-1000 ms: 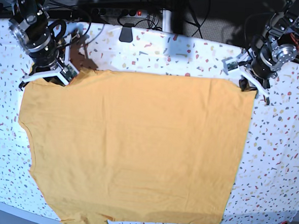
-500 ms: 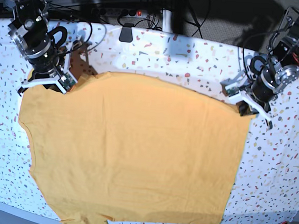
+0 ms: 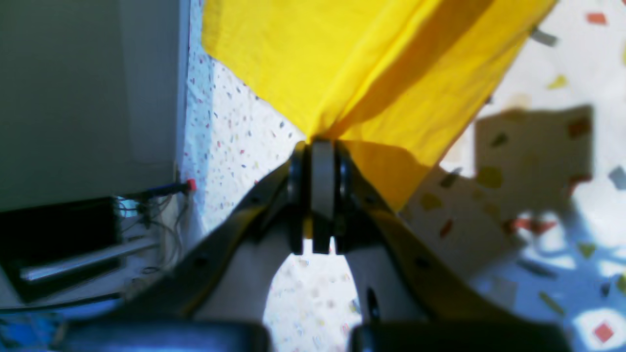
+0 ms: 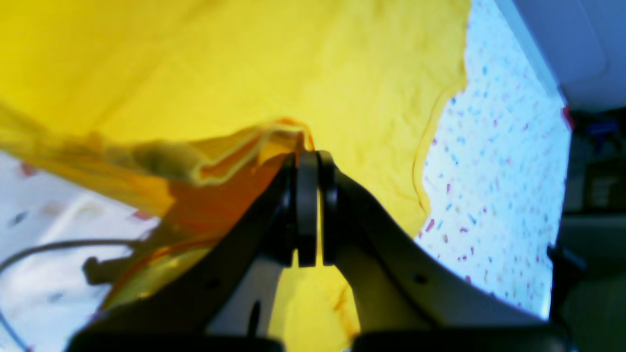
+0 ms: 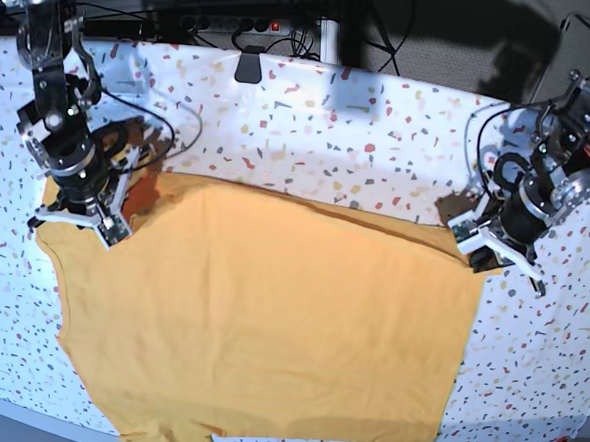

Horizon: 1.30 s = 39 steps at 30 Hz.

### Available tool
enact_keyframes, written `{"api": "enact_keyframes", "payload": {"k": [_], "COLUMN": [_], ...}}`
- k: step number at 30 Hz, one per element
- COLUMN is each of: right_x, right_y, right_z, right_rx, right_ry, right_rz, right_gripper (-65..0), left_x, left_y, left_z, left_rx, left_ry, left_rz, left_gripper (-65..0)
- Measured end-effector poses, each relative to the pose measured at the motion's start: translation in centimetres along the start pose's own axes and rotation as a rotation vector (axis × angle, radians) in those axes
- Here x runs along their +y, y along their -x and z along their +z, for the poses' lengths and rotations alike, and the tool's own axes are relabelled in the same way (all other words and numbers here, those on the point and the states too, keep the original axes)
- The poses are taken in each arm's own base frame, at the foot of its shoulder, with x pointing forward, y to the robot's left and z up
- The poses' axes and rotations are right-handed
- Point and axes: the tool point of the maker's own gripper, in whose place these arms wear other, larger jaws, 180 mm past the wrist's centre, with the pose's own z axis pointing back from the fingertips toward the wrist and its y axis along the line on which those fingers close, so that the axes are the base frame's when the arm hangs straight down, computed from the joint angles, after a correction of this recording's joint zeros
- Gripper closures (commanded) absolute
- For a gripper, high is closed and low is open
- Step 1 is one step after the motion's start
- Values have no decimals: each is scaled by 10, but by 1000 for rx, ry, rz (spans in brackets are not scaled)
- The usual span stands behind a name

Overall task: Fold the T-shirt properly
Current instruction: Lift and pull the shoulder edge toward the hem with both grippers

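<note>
Mustard-orange cotton covers most of the white speckled tablecloth: the T-shirt lies spread flat across the middle and lower part of the base view, plain side up, no lettering showing. Its far edge, toward twelve o'clock, is lifted off the cloth at both ends.

At ten o'clock the right gripper pinches one far corner; the right wrist view shows its jaws pressed together on a bunched, doubled hem with a stitched edge. At three o'clock the left gripper does the same at the other far corner, and the left wrist view shows its jaws clamped on a sharp point of fabric, with the cloth fanning away taut in two planes.

The step in hand appears to be carrying the far edge toward six o'clock to lay it over the near half. To do it well, both arms should travel at an equal pace and height so the edge between them stays straight and lightly tensioned; the slight sag in the middle suggests a little more spread would help. The corners should be raised enough that the lifted layer does not drag the lower one, and land square on the near edge before release.
</note>
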Motion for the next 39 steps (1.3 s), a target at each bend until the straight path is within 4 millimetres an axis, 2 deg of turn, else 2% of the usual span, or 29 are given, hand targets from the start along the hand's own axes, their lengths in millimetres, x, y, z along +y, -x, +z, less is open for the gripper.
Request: {"api": "enact_keyframes", "payload": {"k": [3, 7, 12, 15, 18, 22, 27, 30, 33, 39], "right_x": [-12, -26, -58, -74, -87, -107, -125, -126, -113, -84], "right_y": [2, -11, -16, -19, -30, -51, -64, -65, -64, -60], "right_z": [-14, -31, -53, -62, -68, -71, -79, -88, -99, -116], "right_rx": [13, -22, -8, 1, -12, -58, -70, -60, -61, -34], "right_ry": [8, -27, 4, 1, -4, -1, 3, -5, -34, -61], "right_rz": [-42, -124, -181, -178, -175, -239, -272, -303, -338, -324], "right_gripper": [0, 0, 0, 0, 0, 0, 0, 0, 0, 0], "left_x": [4, 8, 29, 45, 60, 77, 72, 63, 51, 37], "left_y": [8, 3, 0, -5, -10, -7, 13, 23, 29, 17], "left_z": [-16, -43, -70, -80, -87, -95, -102, -104, -108, -115], "left_rx": [26, -9, 14, 12, 9, 18, 58, 63, 80, 38], "left_ry": [-4, -5, -35, -58, -76, -91, -64, -49, -25, -4], "left_rz": [43, 97, 146, 159, 174, 220, 268, 280, 316, 341], "left_gripper": [0, 0, 0, 0, 0, 0, 0, 0, 0, 0]}}
